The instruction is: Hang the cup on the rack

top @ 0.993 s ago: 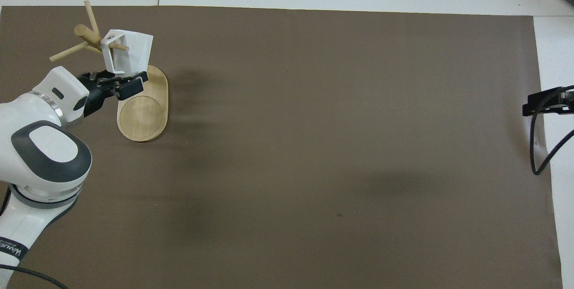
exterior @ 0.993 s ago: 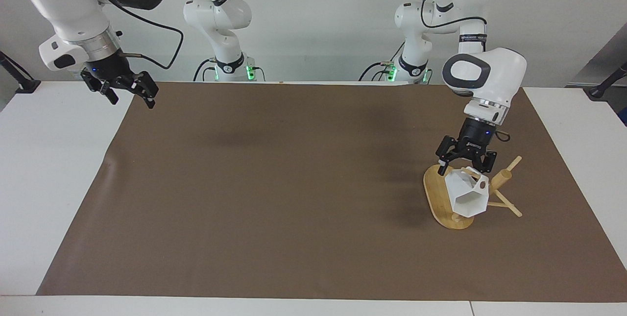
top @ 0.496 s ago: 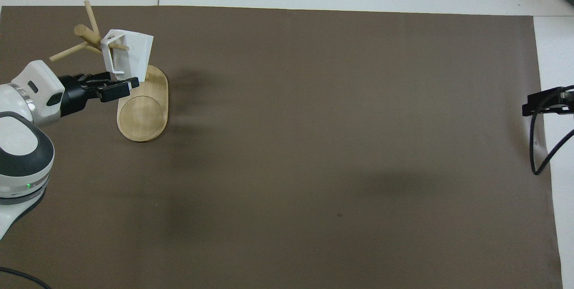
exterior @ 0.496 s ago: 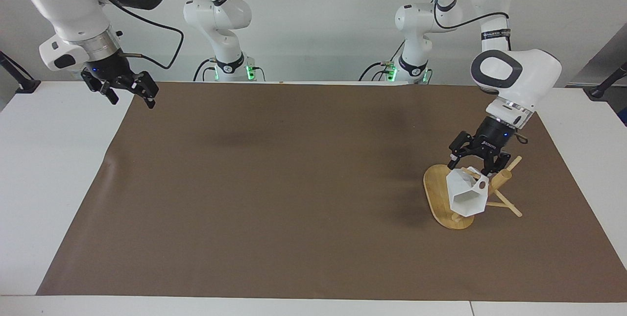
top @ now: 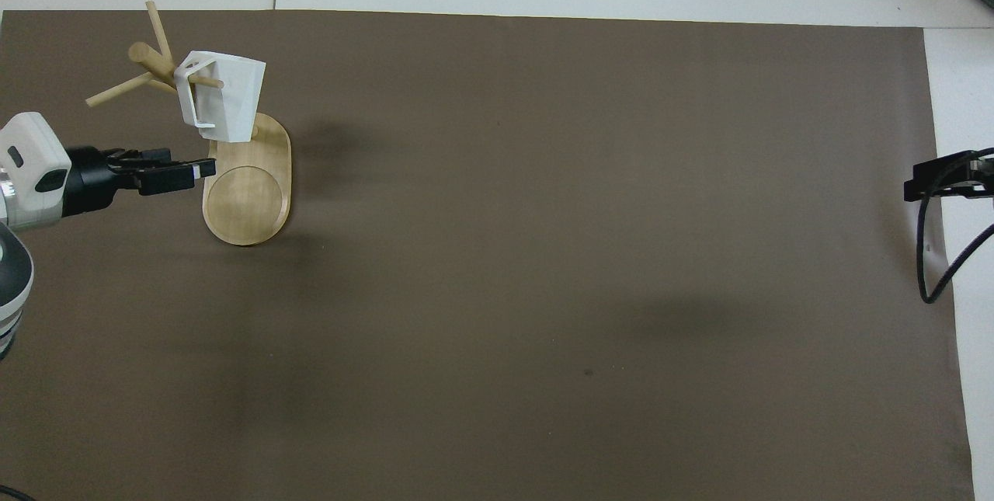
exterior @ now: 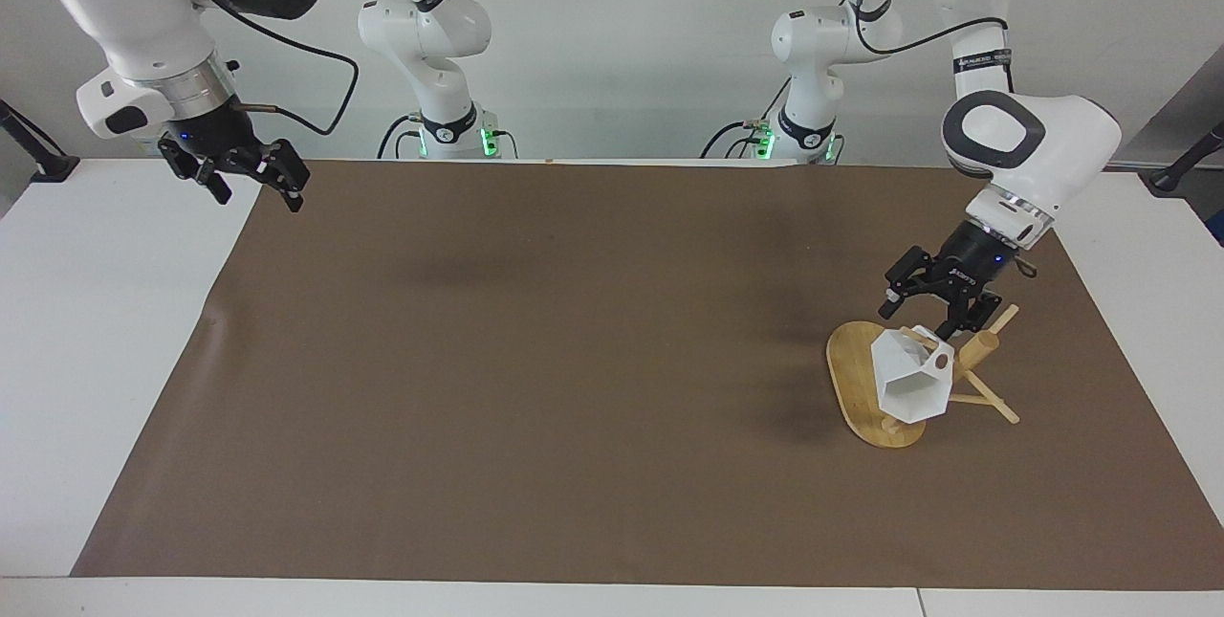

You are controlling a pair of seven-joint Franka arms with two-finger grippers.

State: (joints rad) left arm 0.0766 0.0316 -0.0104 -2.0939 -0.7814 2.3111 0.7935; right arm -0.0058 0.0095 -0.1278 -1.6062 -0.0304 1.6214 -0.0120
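Note:
The white faceted cup [exterior: 913,383] hangs by its handle on a peg of the bamboo rack [exterior: 854,378], mouth facing sideways. It also shows in the overhead view [top: 225,97] on the rack [top: 248,206]. My left gripper [exterior: 932,313] is open and empty, up in the air just beside the cup and the rack's base, clear of both. In the overhead view it [top: 198,171] is beside the base. My right gripper [exterior: 258,199] is open and empty, and waits over the mat's edge at the right arm's end [top: 928,182].
A brown mat [exterior: 574,359] covers most of the white table [exterior: 96,359]. The rack stands at the left arm's end of the mat. Free pegs [exterior: 990,402] stick out from the rack's post toward the left arm's end of the table.
My left gripper has drawn back from the cup toward its own base, leaving the cup hanging on the peg. The right arm has not moved.

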